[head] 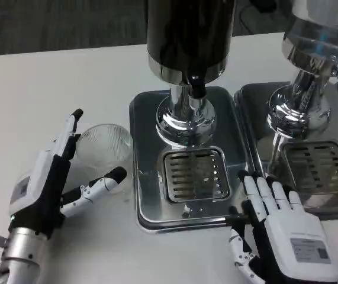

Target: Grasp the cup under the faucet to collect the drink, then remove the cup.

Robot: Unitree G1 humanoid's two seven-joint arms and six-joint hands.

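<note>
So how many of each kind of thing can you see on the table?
Clear cups: 1
Drink dispensers: 2, one dark and one shiny
Metal drip trays: 2, one in the middle and one at right
Robot hands: 2, the left hand and the right hand
Total: 7

White table (50, 77) bears cup (103, 148) and two dispenser trays (145, 177).
</note>
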